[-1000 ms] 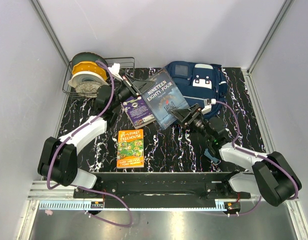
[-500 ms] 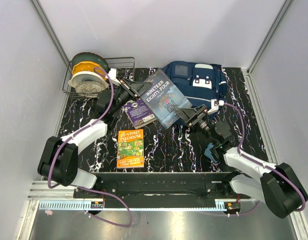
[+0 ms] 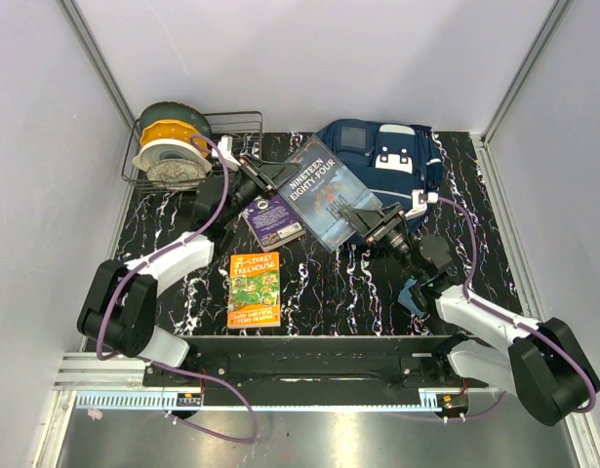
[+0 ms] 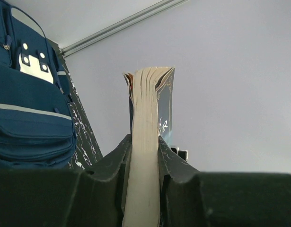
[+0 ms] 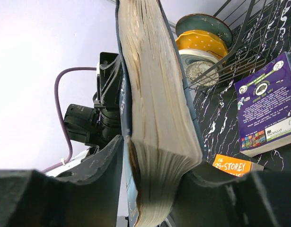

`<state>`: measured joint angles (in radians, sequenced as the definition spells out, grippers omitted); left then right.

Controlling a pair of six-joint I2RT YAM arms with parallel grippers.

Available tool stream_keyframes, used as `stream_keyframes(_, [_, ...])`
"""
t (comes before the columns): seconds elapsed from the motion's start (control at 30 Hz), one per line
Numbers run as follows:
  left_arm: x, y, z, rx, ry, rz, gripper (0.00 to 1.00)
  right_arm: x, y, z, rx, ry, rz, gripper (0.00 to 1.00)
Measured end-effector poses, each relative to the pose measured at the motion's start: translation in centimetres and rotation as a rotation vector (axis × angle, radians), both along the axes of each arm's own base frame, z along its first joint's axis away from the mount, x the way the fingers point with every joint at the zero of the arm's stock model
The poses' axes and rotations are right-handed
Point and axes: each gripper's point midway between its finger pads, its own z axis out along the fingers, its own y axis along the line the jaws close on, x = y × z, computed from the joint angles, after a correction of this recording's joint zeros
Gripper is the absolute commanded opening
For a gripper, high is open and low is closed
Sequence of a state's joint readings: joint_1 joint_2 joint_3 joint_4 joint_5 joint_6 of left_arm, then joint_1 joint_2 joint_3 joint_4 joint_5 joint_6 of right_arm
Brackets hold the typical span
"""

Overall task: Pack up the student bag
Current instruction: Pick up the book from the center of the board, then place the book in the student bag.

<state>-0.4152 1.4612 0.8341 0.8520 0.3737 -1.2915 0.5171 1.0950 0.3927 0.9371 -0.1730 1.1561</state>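
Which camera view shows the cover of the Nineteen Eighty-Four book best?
The top external view: the Nineteen Eighty-Four book shows its titled front cover there. Both wrist views show mainly its page edges, seen end-on.

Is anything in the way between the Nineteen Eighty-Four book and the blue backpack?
Nothing visible. The left gripper and right gripper hold the Nineteen Eighty-Four book up off the table, right beside the navy backpack; the purple book lies lower, on the table, out of the path.
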Motion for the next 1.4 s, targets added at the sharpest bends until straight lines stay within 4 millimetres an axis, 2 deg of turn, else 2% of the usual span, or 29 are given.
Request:
stream_keyframes(0.03, [0.0,0.0,-0.2,-0.002,0.005,-0.002,0.0,0.0,0.0,0.1,0.002,-0.001,0.0,0.33])
stream_keyframes(0.07, [0.0,-0.1,-0.4,-0.001,0.012,-0.003,0.0,0.0,0.0,0.1,0.002,-0.002,-0.001,0.31])
stream_keyframes(0.1, [0.0,-0.1,-0.6,-0.001,0.018,-0.003,0.0,0.0,-0.1,0.2,0.0,-0.006,-0.003,0.24])
stream_keyframes(0.13, [0.0,-0.1,-0.7,-0.002,0.024,-0.004,0.0,0.0,-0.1,0.2,0.001,-0.005,-0.006,0.12])
stream_keyframes(0.2, [0.1,-0.2,-0.9,-0.005,0.032,-0.01,0.0,-0.1,-0.2,0.4,-0.003,-0.01,-0.009,0.01])
stream_keyframes(0.23, [0.1,-0.3,-1.0,-0.008,0.033,-0.013,0.0,-0.2,-0.3,0.4,-0.007,-0.011,-0.011,0.0])
stream_keyframes(0.27, [0.1,-0.4,-1.0,-0.01,0.032,-0.017,0.06,-0.2,-0.3,0.4,-0.011,-0.013,-0.014,0.0])
stream_keyframes(0.33, [0.1,-0.5,-1.2,-0.008,0.034,-0.024,0.28,-0.2,-0.5,0.3,-0.019,-0.009,-0.021,0.0])
stream_keyframes(0.37, [0.1,-0.6,-1.4,-0.006,0.037,-0.027,0.61,-0.3,-0.5,0.3,-0.021,-0.008,-0.022,0.0])
stream_keyframes(0.47, [-0.2,-1.5,-1.7,0.023,0.026,-0.077,0.99,-0.2,-1.0,-0.2,-0.046,0.028,-0.049,0.0])
stream_keyframes(0.6, [-0.9,-3.0,-2.6,0.159,0.002,-0.148,0.99,-0.3,-2.7,-1.4,-0.128,0.131,-0.139,0.0])
stream_keyframes(0.67, [-0.8,-3.6,-3.2,0.272,-0.017,-0.165,0.99,-0.5,-4.1,-1.0,-0.159,0.171,-0.205,0.0])
stream_keyframes(0.8, [-0.4,-3.6,-3.4,0.496,-0.131,-0.177,0.99,-1.2,-9.0,0.2,-0.19,0.198,-0.423,0.0])
stream_keyframes(0.87, [-0.4,-3.9,-3.3,0.617,-0.216,-0.18,0.99,-1.5,-11.9,-0.7,-0.22,0.247,-0.55,0.0])
stream_keyframes(0.97, [-2.1,-6.1,-4.0,0.823,-0.407,-0.211,0.99,-2.3,-15.7,-2.9,-0.297,0.356,-0.714,0.0])
stream_keyframes(1.07, [-5.7,-9.2,-6.1,0.952,-0.563,-0.334,0.99,-3.2,-18.0,-5.0,-0.371,0.446,-0.809,0.0])
stream_keyframes(1.13, [-6.5,-10.2,-7.6,1.005,-0.614,-0.396,0.99,-4.0,-19.2,-6.4,-0.425,0.495,-0.85,0.0])
stream_keyframes(1.23, [-5.1,-10.6,-9.9,1.081,-0.655,-0.432,0.99,-5.2,-20.8,-6.9,-0.49,0.533,-0.902,0.0])
stream_keyframes(1.4, [-2.9,-11.3,-14.7,1.213,-0.776,-0.499,0.99,-6.2,-22.4,-4.7,-0.488,0.519,-0.956,0.0])
